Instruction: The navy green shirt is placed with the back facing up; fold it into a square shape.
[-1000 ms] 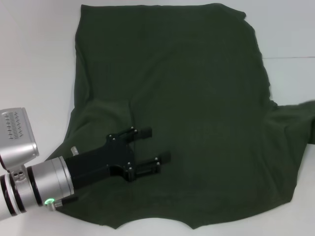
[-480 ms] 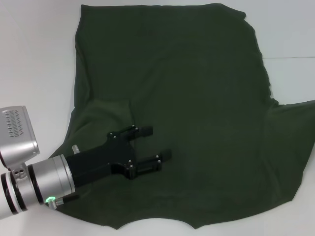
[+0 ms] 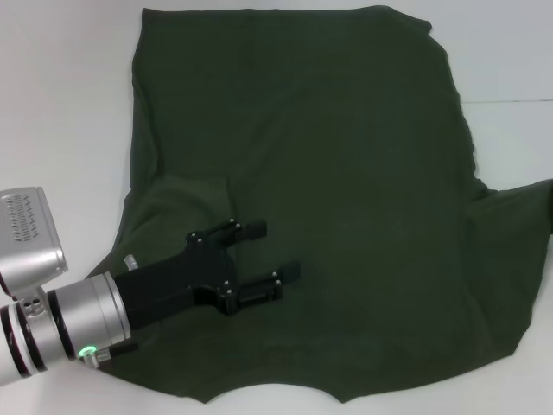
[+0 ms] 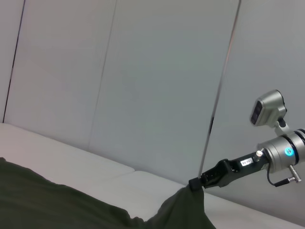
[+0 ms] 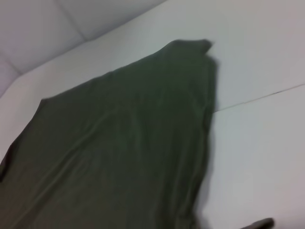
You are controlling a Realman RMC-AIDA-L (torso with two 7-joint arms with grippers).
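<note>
The navy green shirt (image 3: 328,173) lies spread on the white table, plain side up, and its left sleeve is folded inward over the body. My left gripper (image 3: 278,251) hovers open over the shirt's lower left part, with nothing between its fingers. The right sleeve (image 3: 527,216) stretches off the right edge of the head view. In the left wrist view my right gripper (image 4: 195,184) is shut on the tip of that sleeve (image 4: 188,205) and holds it raised off the table. The right wrist view looks along the shirt (image 5: 119,143).
White table surface (image 3: 60,112) surrounds the shirt, with a seam line (image 3: 510,101) on the right. Pale wall panels (image 4: 143,71) stand behind the table.
The left gripper has stayed still over the shirt. The right sleeve's edge has shifted a little at the right side. My right gripper has moved slightly up and sideways and turned a little.
</note>
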